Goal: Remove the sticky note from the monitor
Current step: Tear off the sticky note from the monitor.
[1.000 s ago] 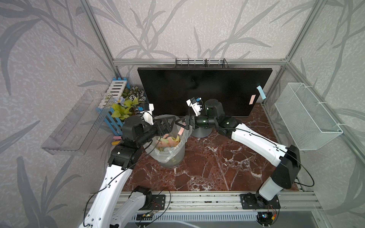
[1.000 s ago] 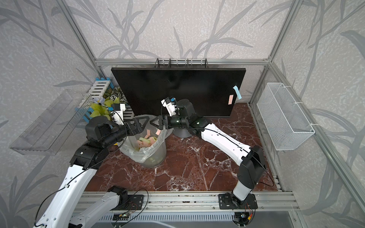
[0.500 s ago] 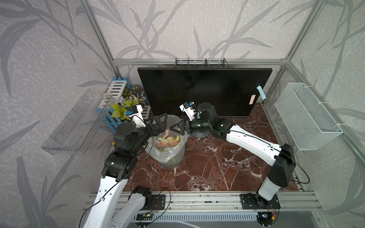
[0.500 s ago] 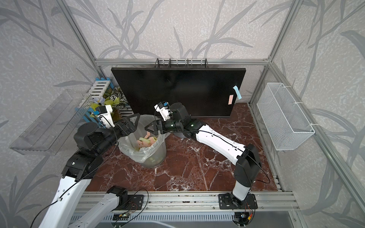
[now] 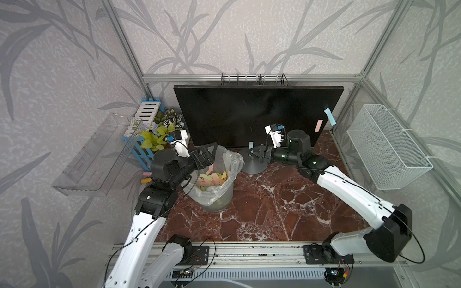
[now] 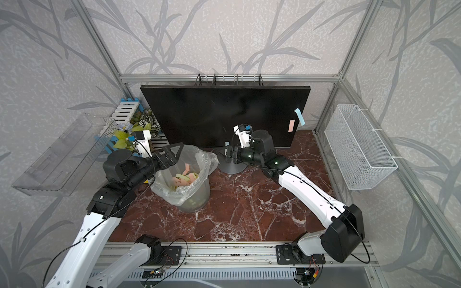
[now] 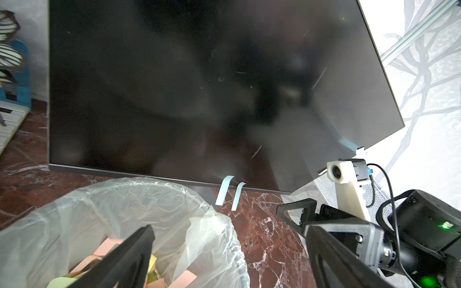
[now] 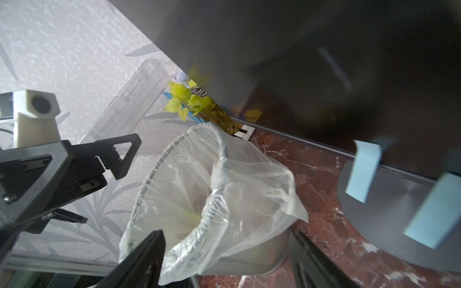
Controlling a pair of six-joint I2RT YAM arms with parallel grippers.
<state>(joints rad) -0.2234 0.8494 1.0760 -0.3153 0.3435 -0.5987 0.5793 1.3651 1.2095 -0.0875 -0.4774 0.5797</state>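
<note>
The black monitor (image 5: 249,112) (image 6: 219,114) stands at the back on its grey disc foot (image 5: 250,165). A pink sticky note (image 5: 318,125) (image 6: 291,125) and a blue one (image 5: 329,116) (image 6: 299,116) cling to its right side. Two blue strips (image 7: 224,190) (image 8: 363,169) hang from its bottom edge above the foot. My left gripper (image 5: 207,154) (image 7: 229,229) is open and empty over the rim of the lined bin (image 5: 222,199) (image 6: 197,202). The right gripper (image 5: 259,154) (image 8: 224,237) is open and empty over the foot, just beside the hanging blue strips.
The bin holds several pink, yellow and green notes. A white wire basket (image 5: 386,147) hangs on the right wall and a clear tray (image 5: 99,154) on the left. A blue and white crate with plants (image 5: 154,134) stands left of the monitor.
My right gripper has drawn back from above the bin to over the monitor's foot. The left arm shifted slightly and stays at the bin's rim.
</note>
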